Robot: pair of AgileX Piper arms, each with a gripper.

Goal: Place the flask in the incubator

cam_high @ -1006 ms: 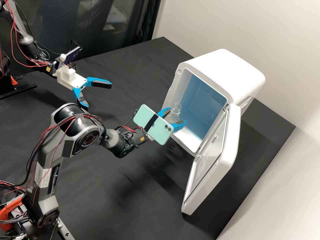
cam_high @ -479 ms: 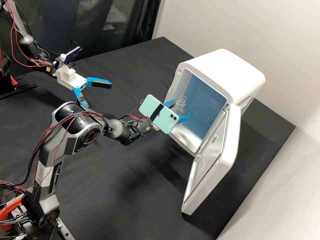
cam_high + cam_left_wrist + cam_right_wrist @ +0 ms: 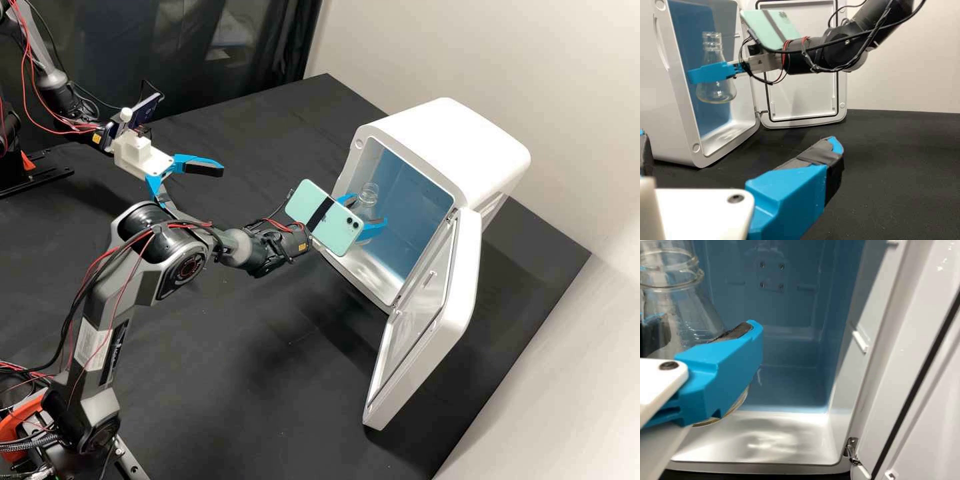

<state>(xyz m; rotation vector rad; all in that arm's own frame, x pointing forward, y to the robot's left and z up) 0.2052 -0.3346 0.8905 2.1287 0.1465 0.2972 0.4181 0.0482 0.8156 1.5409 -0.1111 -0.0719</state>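
Observation:
A clear glass flask (image 3: 369, 198) hangs upright in the mouth of the white incubator (image 3: 460, 143), above its floor, with my right gripper (image 3: 364, 212) shut on its body. The left wrist view has the flask (image 3: 715, 75) from the side, a blue finger (image 3: 710, 73) across it. Up close, the flask (image 3: 675, 295) sits behind my right finger (image 3: 720, 370), with the blue chamber (image 3: 790, 335) beyond. My left gripper (image 3: 193, 187) stands open over the bench at the back left, holding nothing.
The incubator door (image 3: 427, 313) hangs open toward the front right, hinged at the chamber's right side. A mint phone (image 3: 330, 217) is strapped on the right wrist. Bare black bench (image 3: 267, 347) lies in front of the incubator.
My right arm has stretched out, carrying the flask up and farther into the incubator's opening. The left arm has stayed put.

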